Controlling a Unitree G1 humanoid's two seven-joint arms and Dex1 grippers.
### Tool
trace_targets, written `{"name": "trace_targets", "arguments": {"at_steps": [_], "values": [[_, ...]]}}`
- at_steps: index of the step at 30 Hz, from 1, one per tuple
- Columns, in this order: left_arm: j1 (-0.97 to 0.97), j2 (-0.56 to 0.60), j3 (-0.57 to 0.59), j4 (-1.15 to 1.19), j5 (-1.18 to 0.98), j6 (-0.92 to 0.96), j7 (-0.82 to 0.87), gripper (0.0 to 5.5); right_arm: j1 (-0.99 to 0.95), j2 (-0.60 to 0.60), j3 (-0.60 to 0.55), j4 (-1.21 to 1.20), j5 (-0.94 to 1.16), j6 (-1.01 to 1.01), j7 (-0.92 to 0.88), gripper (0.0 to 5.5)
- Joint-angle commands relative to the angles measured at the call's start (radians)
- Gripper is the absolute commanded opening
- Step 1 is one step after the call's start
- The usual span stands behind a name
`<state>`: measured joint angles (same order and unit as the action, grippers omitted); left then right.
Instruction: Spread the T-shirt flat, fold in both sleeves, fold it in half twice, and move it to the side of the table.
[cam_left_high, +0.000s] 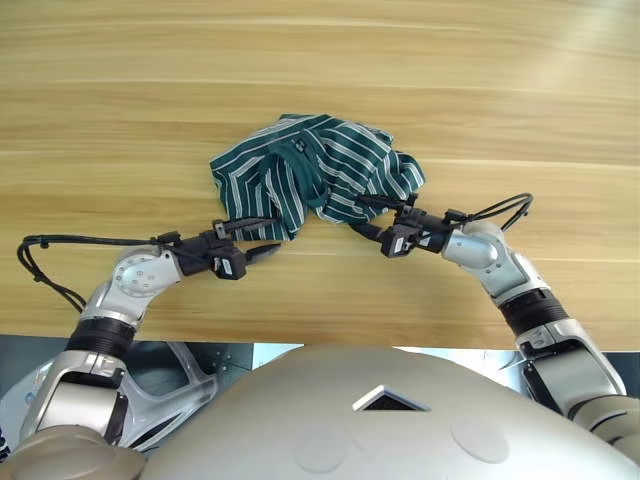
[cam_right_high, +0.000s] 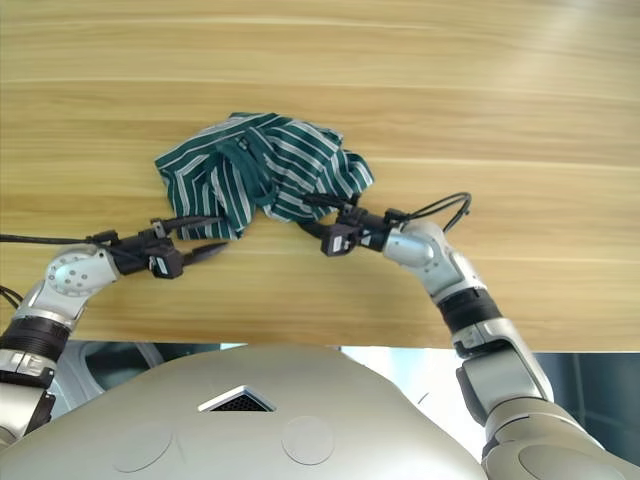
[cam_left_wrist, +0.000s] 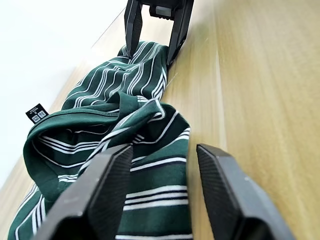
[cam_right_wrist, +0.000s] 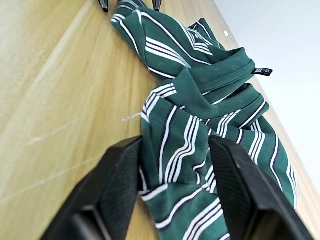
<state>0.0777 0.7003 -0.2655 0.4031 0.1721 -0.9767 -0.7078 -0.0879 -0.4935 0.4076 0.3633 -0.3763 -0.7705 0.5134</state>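
Note:
A dark green T-shirt (cam_left_high: 310, 170) with white stripes lies crumpled in a heap on the wooden table (cam_left_high: 320, 60). My left gripper (cam_left_high: 268, 235) sits low at the heap's near left edge, open. In the left wrist view its fingers (cam_left_wrist: 107, 185) straddle a fold of the T-shirt (cam_left_wrist: 150, 150). At the near right edge my right gripper (cam_left_high: 362, 215) is open too, and striped cloth (cam_right_wrist: 172, 135) lies between its fingers (cam_right_wrist: 120, 175). The collar with a small black tag (cam_right_wrist: 262, 71) shows on top of the heap.
Bare wood stretches far beyond the shirt and to both sides of it. The table's near edge (cam_left_high: 320, 345) runs just behind my wrists. Black cables (cam_left_high: 500, 208) loop off both forearms.

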Motion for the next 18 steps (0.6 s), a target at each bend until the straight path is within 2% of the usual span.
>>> {"name": "trace_targets", "arguments": {"at_steps": [1, 8, 15, 18], "values": [[-0.016, 0.007, -0.019, 0.056, 0.068, 0.033, 0.016, 1.68, 0.011, -0.025, 0.018, 0.024, -0.027, 0.031, 0.015, 2.35], [-0.068, 0.025, -0.038, 0.162, 0.216, 0.071, 0.127, 0.87, 0.017, -0.031, 0.019, 0.017, -0.023, 0.028, 0.010, 2.35], [-0.066, 0.035, -0.064, 0.167, 0.185, 0.048, 0.125, 0.14, 0.015, -0.033, 0.020, 0.023, -0.022, 0.028, 0.010, 2.35], [-0.065, 0.046, -0.056, 0.179, 0.153, 0.035, 0.125, 0.02, 0.013, -0.032, 0.021, 0.026, -0.022, 0.028, 0.010, 2.35]]}}
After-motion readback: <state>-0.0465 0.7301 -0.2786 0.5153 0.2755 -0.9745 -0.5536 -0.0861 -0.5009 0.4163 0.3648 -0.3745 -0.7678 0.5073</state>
